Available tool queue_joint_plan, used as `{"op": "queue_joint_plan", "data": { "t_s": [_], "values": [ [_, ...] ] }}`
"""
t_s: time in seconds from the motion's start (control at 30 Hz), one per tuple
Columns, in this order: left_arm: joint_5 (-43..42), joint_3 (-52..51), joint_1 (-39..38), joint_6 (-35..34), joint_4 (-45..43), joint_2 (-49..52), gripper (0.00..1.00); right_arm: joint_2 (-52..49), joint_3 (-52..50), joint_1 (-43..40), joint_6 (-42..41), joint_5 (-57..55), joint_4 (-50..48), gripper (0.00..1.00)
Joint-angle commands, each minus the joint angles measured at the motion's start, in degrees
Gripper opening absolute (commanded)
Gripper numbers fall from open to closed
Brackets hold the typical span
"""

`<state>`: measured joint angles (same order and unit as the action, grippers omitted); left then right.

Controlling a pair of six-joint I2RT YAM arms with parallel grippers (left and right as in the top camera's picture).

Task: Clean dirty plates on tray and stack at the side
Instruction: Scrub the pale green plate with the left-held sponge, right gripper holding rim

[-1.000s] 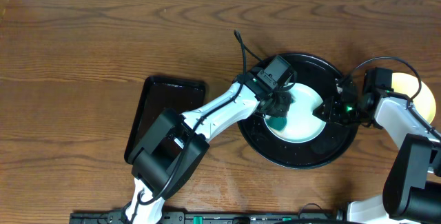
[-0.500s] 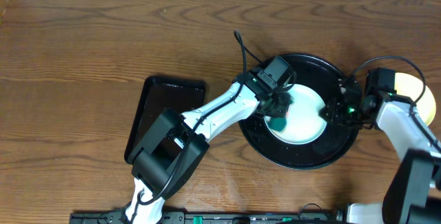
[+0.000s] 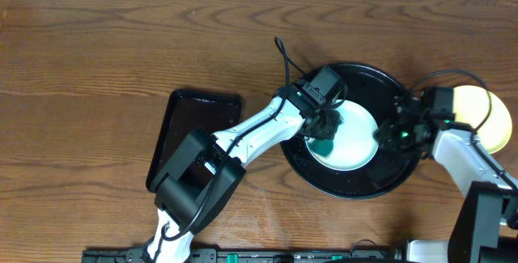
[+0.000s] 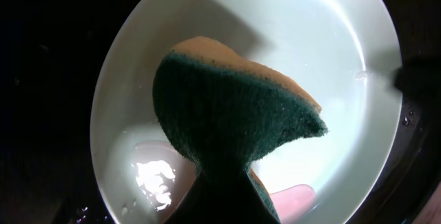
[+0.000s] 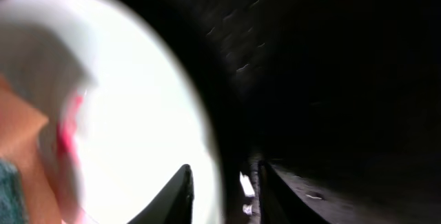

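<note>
Overhead: mint-white plate in black tray, left gripper tight around sponge over it, right gripper slightly open astride rim

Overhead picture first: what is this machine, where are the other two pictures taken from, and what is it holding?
These are two robot arms working at a wooden table. The overhead view looks straight down from a fixed camera. The other two pictures come from small cameras on each arm's wrist, so they show close-ups.

On the table sit a round black tray, a smaller rectangular black tray and, off to the right side, a pale yellow plate. A pale mint-white plate lies in the round tray.

The left end effector is shut on a green and orange sponge, held over that plate. The right end effector has a finger on either side of the plate's rim. The blur hides whether they pinch it.
</note>
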<state>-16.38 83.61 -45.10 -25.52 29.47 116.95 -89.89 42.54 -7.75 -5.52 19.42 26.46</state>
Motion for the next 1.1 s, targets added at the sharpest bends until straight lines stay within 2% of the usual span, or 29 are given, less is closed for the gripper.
{"op": "queue_joint_plan", "data": {
  "t_s": [0.0, 0.13, 0.2, 0.53, 0.77, 0.87, 1.07],
  "values": [
    [0.52, 1.05, 0.31, 0.35, 0.87, -1.33, 0.07, -1.81, -2.58, 2.78, 1.22, 2.97, -1.97, 0.23],
    [0.52, 1.05, 0.31, 0.35, 1.07, -1.33, 0.07, -2.49, -3.30, 3.48, 0.79, 0.20, -2.73, 0.06],
    [0.48, 1.07, 0.28, 0.33, 1.05, -1.33, 0.07, -2.47, -3.26, 3.48, 0.87, 0.15, -2.95, 0.01],
    [0.61, 1.01, -1.25, 1.60, -1.38, -0.52, 0.08, -2.47, -3.23, 6.60, 4.13, 2.23, -1.92, 0.01],
    [4.68, 1.01, -2.34, 1.68, -2.45, 6.73, 0.07, -2.47, -3.23, 7.32, 4.09, 1.79, -2.08, 0.01],
    [6.47, 1.01, -1.53, 0.98, 0.96, 8.35, 0.07, -2.47, -3.23, 7.32, 4.09, 1.79, -1.99, 0.01],
    [16.39, 4.83, 1.68, -1.38, 13.79, 7.91, 0.07, -2.47, -3.23, 7.32, 4.07, 1.77, -1.99, 0.01]
  ]
}}
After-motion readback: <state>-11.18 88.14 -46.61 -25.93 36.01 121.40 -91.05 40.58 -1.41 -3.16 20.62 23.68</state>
